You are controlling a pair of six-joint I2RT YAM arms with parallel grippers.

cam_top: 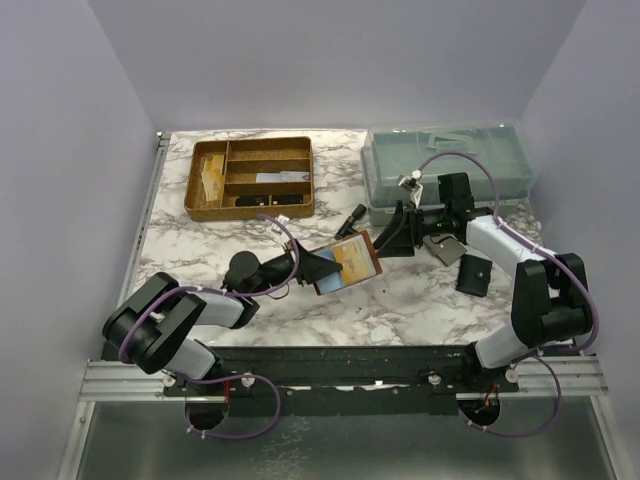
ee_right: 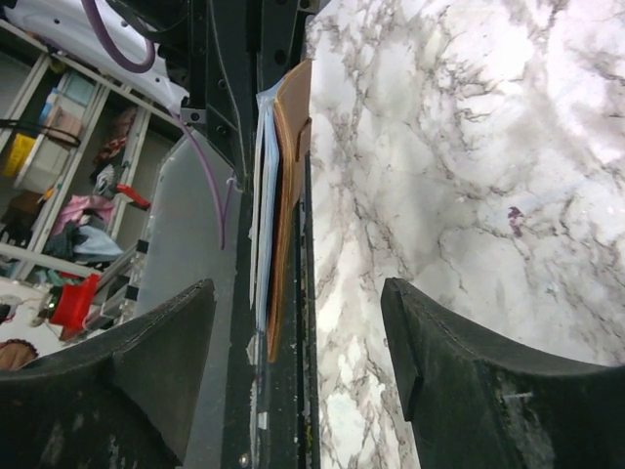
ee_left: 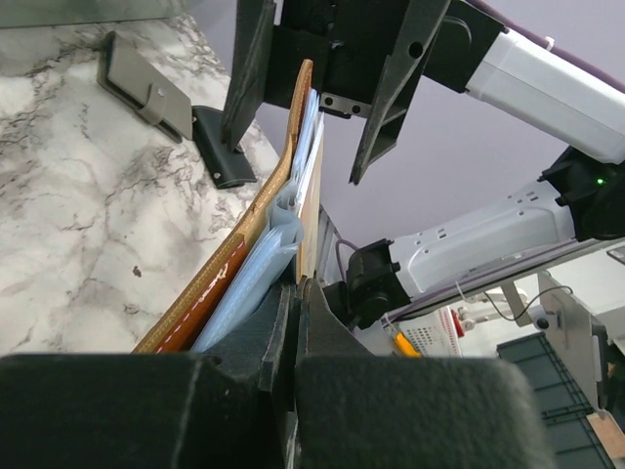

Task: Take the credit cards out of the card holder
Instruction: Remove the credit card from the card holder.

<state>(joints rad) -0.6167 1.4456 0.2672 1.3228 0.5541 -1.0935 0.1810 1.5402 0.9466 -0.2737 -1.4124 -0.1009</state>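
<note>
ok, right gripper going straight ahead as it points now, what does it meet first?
Probably the edge of the flat reddish-brown leather card holder, lined up between the open jaws of the right gripper; depth unclear.

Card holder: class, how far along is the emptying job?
Done: a tan card seems to lie in the gold-brown divided tray. In hand: the left tool clamps the reddish-brown leather card holder; the open right tool straddles its top edge. Left: light blue cards sit inside.
</note>
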